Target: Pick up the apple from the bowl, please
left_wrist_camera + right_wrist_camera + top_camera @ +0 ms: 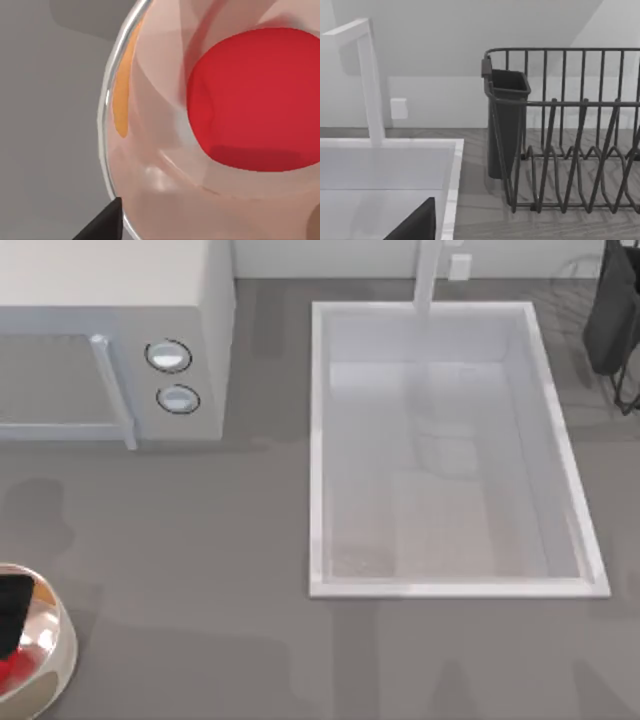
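The bowl [55,660] is glossy cream-white and stands at the table's front left corner, cut by the picture's edge. Inside it lies the small red apple [14,673], partly covered from above by my left gripper [12,602], which hangs over the bowl. In the left wrist view the apple [255,100] is large and close, resting on the bowl's shiny inside. Beside it is the orange-yellow patch [121,100] under the rim [106,115], and nothing touches the apple there. My right arm [612,315] is out of the top view, held back in front of the sink and dish rack.
A large white sink [318,450] with a faucet [428,275] fills the middle right of the table. A microwave [120,340] stands at the back left. A dark wire dish rack [570,130] with a cutlery holder [507,120] stands beside the sink, far right.
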Controlling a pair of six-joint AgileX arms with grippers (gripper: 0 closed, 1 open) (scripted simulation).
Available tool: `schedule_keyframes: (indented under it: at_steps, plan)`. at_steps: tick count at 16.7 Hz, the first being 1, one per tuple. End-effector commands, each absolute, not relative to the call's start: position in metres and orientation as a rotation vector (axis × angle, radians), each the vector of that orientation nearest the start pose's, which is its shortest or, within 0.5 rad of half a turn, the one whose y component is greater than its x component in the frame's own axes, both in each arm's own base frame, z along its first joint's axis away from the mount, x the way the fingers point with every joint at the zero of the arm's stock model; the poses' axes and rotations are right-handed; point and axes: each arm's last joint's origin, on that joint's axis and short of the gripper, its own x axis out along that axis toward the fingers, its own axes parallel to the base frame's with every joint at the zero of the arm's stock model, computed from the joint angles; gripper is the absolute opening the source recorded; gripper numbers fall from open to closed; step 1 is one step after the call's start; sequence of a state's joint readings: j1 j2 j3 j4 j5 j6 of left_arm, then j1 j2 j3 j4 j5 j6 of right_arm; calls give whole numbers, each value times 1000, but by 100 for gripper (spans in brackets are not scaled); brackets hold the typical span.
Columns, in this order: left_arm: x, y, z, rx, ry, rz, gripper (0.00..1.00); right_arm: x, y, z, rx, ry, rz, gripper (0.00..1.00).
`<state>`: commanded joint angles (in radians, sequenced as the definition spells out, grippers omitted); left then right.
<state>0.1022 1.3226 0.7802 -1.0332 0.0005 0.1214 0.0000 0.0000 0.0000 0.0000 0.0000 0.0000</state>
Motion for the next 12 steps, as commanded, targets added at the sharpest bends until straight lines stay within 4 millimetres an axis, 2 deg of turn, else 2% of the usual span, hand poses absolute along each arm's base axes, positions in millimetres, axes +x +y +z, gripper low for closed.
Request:
schedule_keyframes:
  at_steps: [7,9,12]
  plan:
    - [202,22,114,17,1556,-15,100,106,-1,160,0,0,0,100]
    - [199,22,103,16,1568,-15,100,106,-1,160,0,0,0,100]
    - [198,22,101,16,1571,-16,100,106,-1,160,0,0,0,100]
